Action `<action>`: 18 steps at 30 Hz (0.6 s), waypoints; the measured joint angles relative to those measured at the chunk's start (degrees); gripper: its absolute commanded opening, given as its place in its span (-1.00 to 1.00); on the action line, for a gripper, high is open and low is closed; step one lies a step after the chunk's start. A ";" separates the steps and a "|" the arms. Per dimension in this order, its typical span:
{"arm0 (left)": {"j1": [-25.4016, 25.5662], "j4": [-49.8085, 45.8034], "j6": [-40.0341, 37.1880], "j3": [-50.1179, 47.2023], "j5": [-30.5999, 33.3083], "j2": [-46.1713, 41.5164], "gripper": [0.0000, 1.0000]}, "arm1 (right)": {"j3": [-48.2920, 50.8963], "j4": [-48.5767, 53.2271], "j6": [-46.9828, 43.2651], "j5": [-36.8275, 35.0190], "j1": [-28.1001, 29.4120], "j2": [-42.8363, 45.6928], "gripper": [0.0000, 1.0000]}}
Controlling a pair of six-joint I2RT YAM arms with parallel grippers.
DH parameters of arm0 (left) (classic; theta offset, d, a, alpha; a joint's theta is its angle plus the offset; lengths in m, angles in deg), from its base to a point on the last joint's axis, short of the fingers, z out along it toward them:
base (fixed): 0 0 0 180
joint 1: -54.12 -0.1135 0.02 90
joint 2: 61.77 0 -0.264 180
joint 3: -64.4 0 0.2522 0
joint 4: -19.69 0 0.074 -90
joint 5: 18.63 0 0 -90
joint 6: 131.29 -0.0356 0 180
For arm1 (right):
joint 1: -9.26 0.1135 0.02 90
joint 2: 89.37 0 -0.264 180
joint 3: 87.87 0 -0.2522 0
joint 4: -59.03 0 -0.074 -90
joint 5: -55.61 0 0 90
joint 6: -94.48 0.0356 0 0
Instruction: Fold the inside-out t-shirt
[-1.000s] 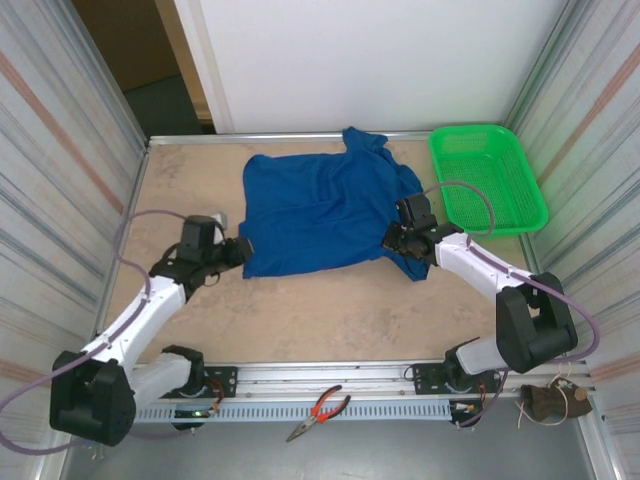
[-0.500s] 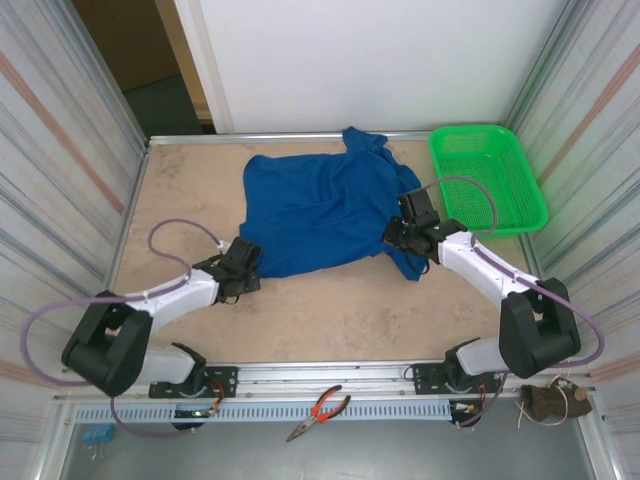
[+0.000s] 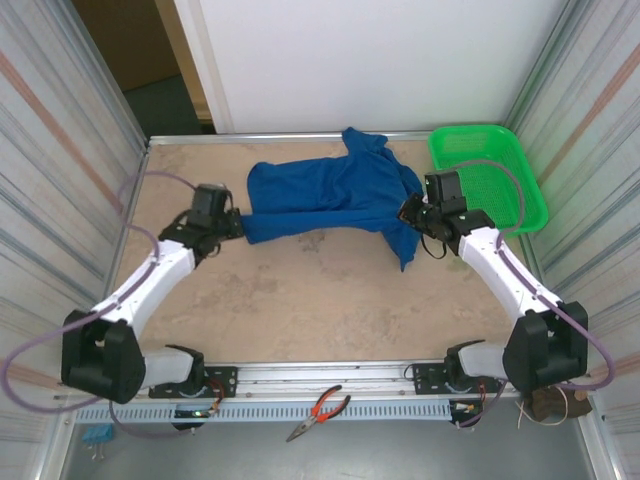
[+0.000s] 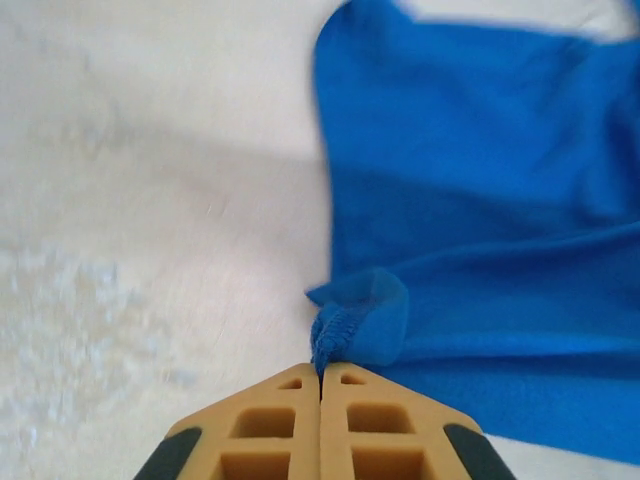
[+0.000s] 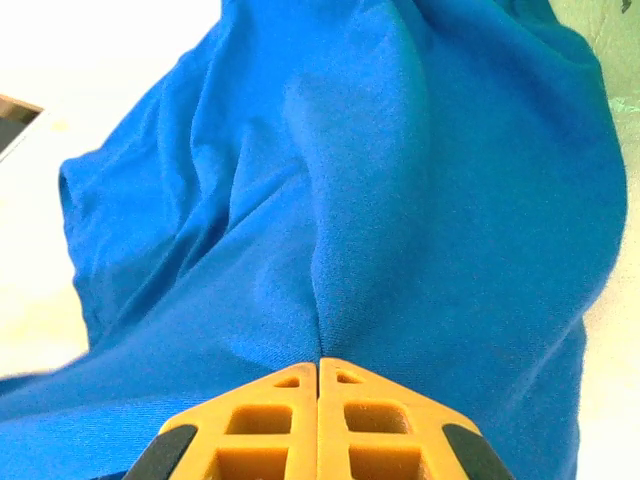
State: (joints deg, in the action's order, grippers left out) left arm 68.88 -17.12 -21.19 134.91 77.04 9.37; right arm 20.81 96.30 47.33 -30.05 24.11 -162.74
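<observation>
The soft, limp royal-blue cotton t-shirt (image 3: 320, 190) sags mid-frame between the left claw (image 3: 238, 222) and right claw (image 3: 408, 208). Both are pinched shut on its edges, likely the best hold.

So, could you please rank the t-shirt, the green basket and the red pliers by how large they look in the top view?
1. t-shirt: largest, though bunched up, so the margin is modest.
2. basket: somewhat smaller.
3. pliers: smallest by far.
</observation>
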 measured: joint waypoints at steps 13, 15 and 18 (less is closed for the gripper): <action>-4.55 -10.16 -11.10 7.21 -26.82 1.42 -0.94 | 0.59 1.03 0.00 0.44 -0.20 0.39 -1.00; -4.72 -10.67 -10.75 4.87 -26.69 2.25 -0.71 | 1.38 1.03 0.00 0.44 -0.09 0.39 -1.00; -5.33 -11.50 -8.79 0.37 -22.43 2.12 -0.45 | 2.49 1.46 0.00 0.42 -0.09 0.48 -1.00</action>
State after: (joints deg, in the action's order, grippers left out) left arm 63.55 -28.62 -29.98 135.28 54.62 11.49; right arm 23.30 97.77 47.33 -29.64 24.03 -162.26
